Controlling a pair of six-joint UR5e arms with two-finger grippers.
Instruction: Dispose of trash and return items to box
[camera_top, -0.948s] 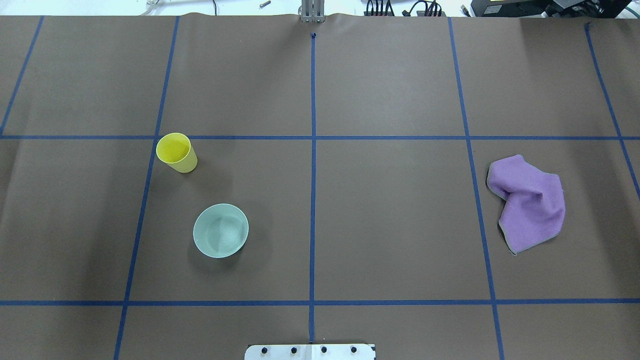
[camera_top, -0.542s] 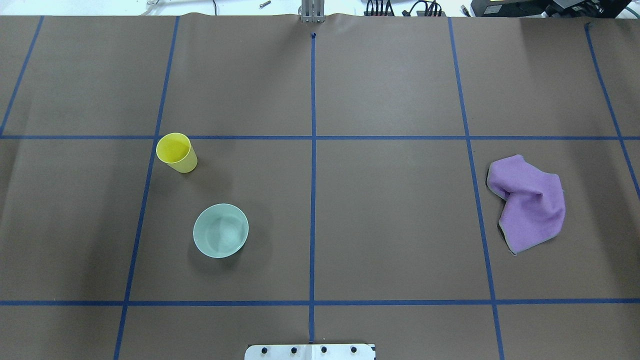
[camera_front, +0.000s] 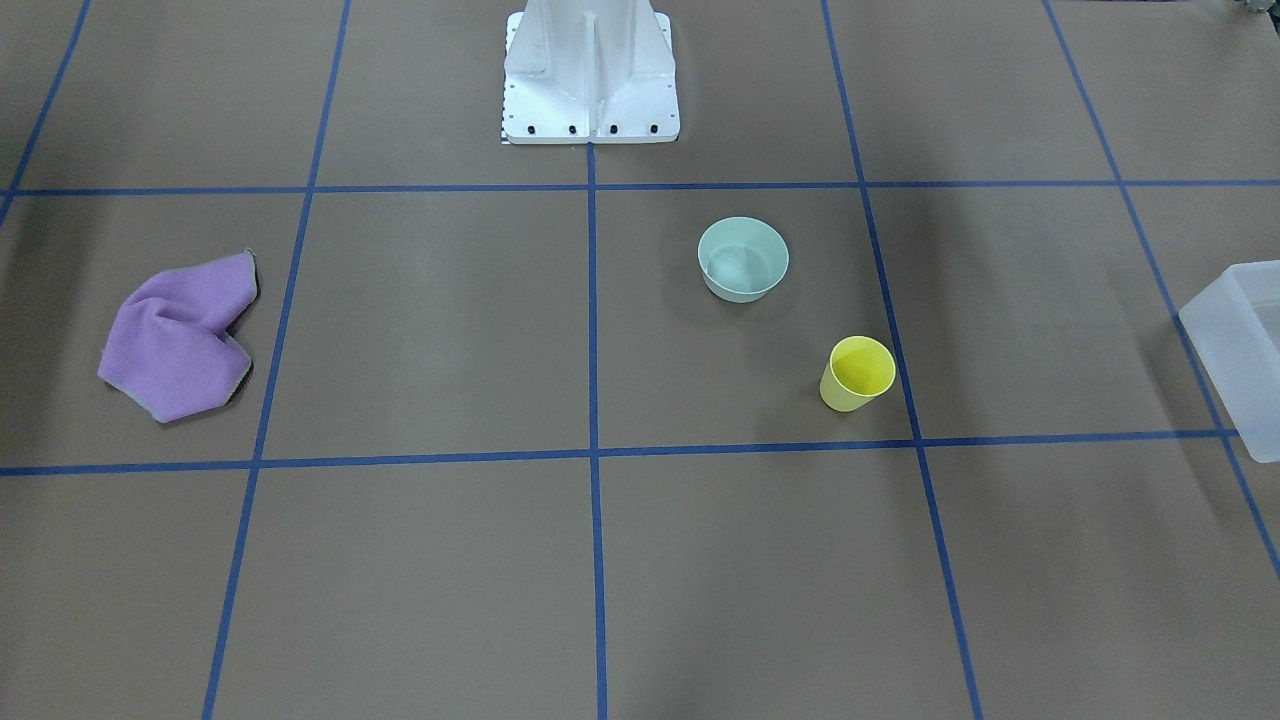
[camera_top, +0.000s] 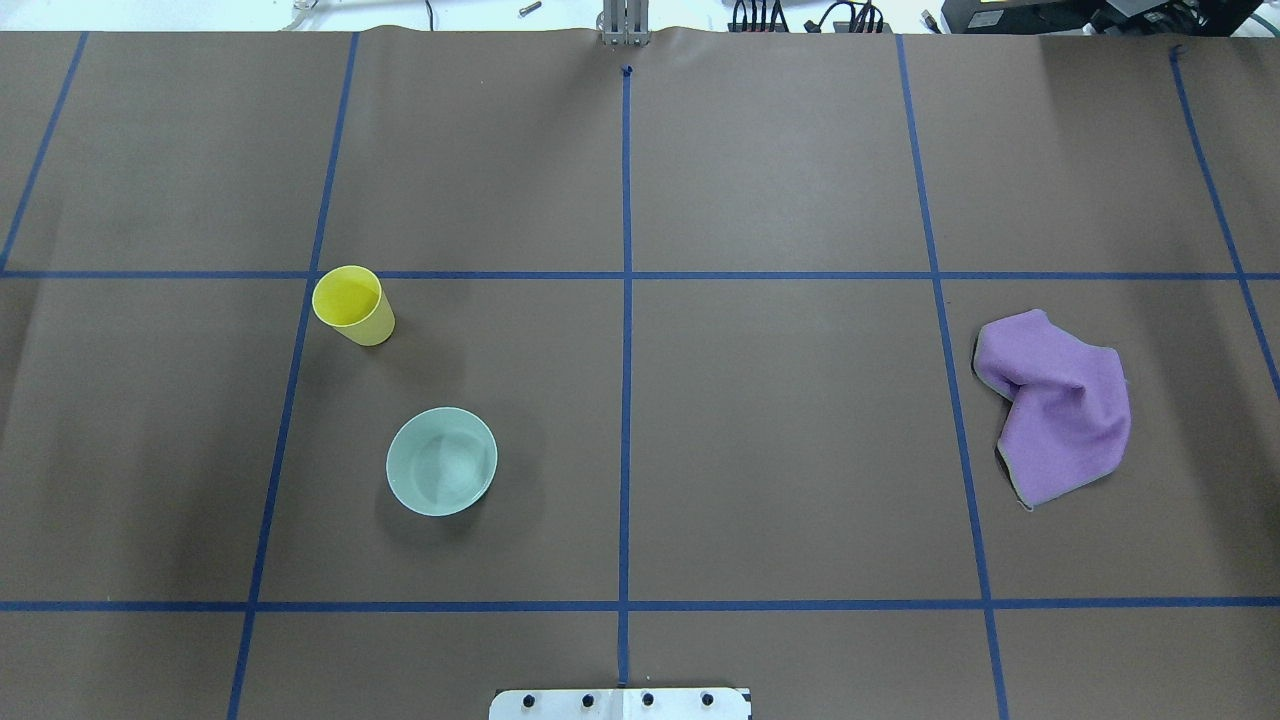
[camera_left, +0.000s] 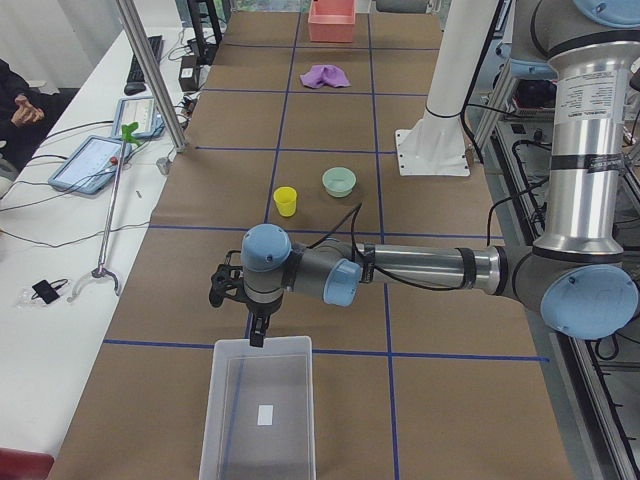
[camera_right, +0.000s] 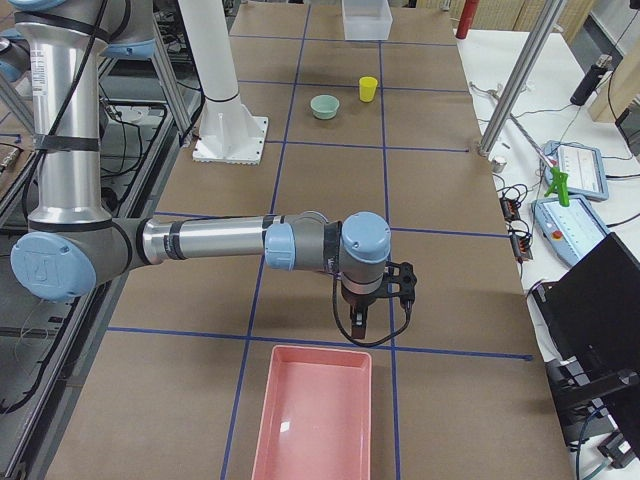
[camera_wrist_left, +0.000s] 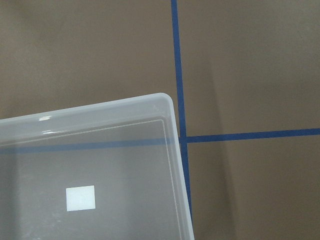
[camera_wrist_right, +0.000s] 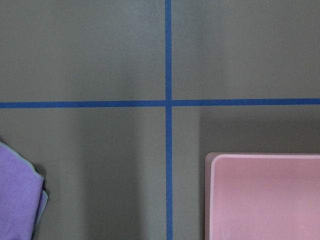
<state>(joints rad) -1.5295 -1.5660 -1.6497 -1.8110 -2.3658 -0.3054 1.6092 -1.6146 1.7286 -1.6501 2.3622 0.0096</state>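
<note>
Hovering by the rim of the frosted box (camera_left: 285, 344) at the left end of the surface (camera_top: 780, 420), the left claw (camera_left: 257, 338) is holding nothing but showing too little to tell whether it is open or shut. The yellow cup (camera_top: 352, 305) and mint bowl (camera_top: 441, 461) are standing apart left of centre, the purple cloth (camera_top: 1060, 405) lying far right near the right claw (camera_right: 360, 325), equally unreadable, by the pink tray (camera_right: 315, 420). Nothing is shifting since before.

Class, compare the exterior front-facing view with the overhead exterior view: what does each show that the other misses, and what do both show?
Only the front-facing view shows the translucent frosted-white rectangular plastic bin, cut off at that view's right edge, and the upright column of the white metal robot pedestal. Only the overhead view shows black cables beyond the far edge of the brown table. Both show the small bright-yellow tapered plastic cup, the pale mint-green round bowl and the crumpled purple cloth.
</note>
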